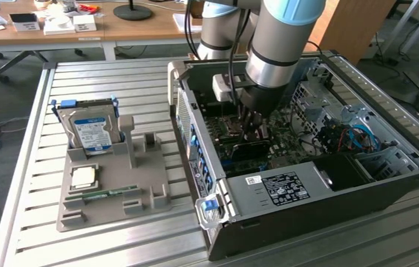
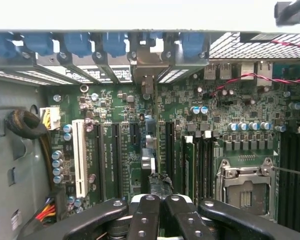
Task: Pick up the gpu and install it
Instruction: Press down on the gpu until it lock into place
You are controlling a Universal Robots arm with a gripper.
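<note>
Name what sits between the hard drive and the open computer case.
In the exterior view, the grey holder's upright posts stand between the hard drive and the computer case.

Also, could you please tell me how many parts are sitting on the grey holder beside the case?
3: a hard drive standing upright at the back, a square chip lying flat in the middle, and a narrow green memory stick in front of it. None looks hidden.

Grey arm [image 1: 276, 39], pale blue joint caps, black riveted jaws.
</note>
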